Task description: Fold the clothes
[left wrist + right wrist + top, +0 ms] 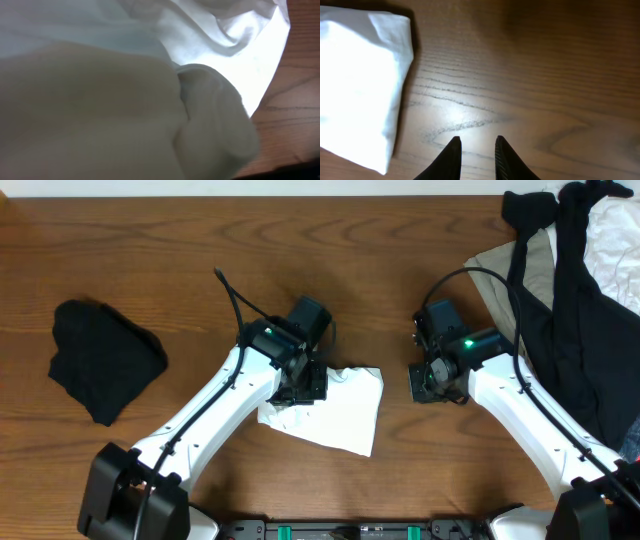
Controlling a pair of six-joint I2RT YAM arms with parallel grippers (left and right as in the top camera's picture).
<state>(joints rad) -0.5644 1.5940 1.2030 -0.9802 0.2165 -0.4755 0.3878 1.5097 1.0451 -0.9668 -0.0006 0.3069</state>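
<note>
Your pile [585,330] waits at 2 o'clock, a black piece [105,360] at 9. The shirt [345,415] is centre. The left gripper [305,385] is at its 9 o'clock edge; I can't tell if it has hold of a fold. The right gripper [476,142] stands clear at 3, slightly parted and empty.

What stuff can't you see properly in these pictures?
1. The left claw: in the left wrist view the white shirt covers its fingers, so I can't tell if it is open or shut.
2. The clothes pile: the overhead view's right edge cuts it off, and its pieces overlap.
3. The black garment: it is bunched up in the overhead view, so I can't tell what kind it is.
</note>
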